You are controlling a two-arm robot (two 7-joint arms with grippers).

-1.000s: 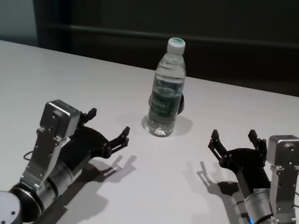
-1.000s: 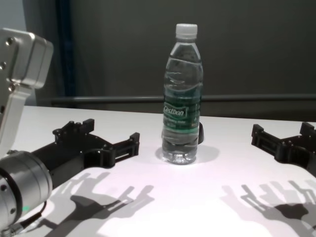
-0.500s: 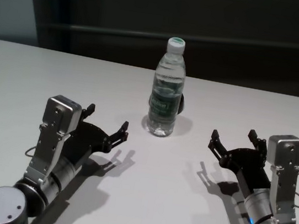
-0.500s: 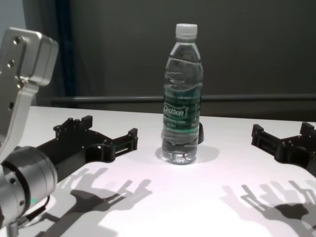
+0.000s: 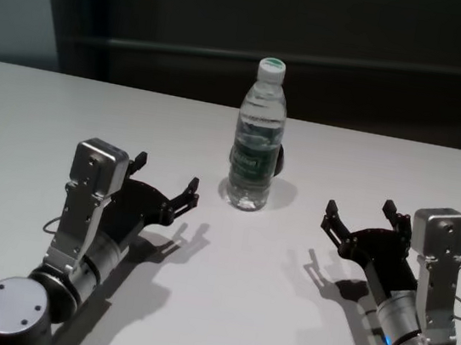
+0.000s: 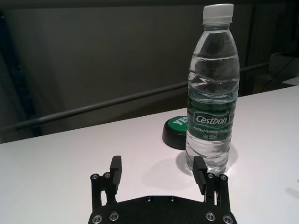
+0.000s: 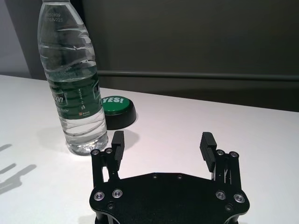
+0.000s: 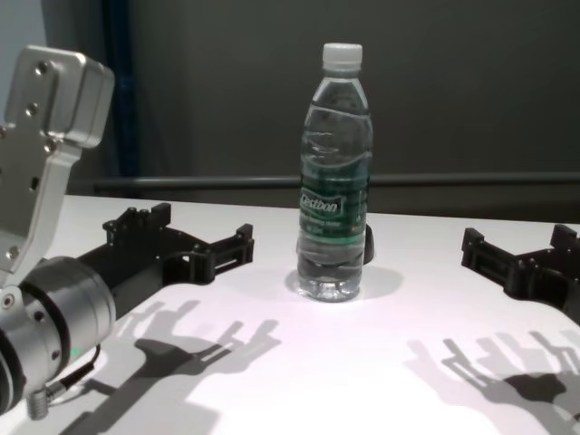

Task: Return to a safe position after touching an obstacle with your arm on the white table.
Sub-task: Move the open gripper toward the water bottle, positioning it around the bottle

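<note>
In the head view, the tall clear plastic water bottle with a white screw cap and dark green label [image 5: 258,135] stands upright on the broad matte white tabletop [image 5: 40,120], toward the middle of its far edge, with a small low black-and-green dome button [image 5: 278,160] just behind it. The left hand [image 5: 162,185] hovers above the tabletop on the near left, its 2 black fingers spread wide and holding nothing, apart from the bottle. The right hand [image 5: 360,216] hovers on the near right, also spread wide and empty, well apart from the bottle. In the left wrist view, the left hand [image 6: 158,171] shows 2 fingers [image 6: 115,170] wide apart with nothing between them; the bottle [image 6: 213,88] stands beyond one fingertip, and the dome [image 6: 176,132] sits just beside it, its green top partly hidden. In the right wrist view, the right hand [image 7: 162,143] is wide and empty, the bottle [image 7: 74,79] upright farther off, the dome [image 7: 116,110] just beside it with white lettering on green. In the chest view, the bottle [image 8: 335,172] stands between the left hand [image 8: 192,237] and the right hand [image 8: 517,246], touching neither, and both cast shadows on the tabletop [image 8: 362,362].
</note>
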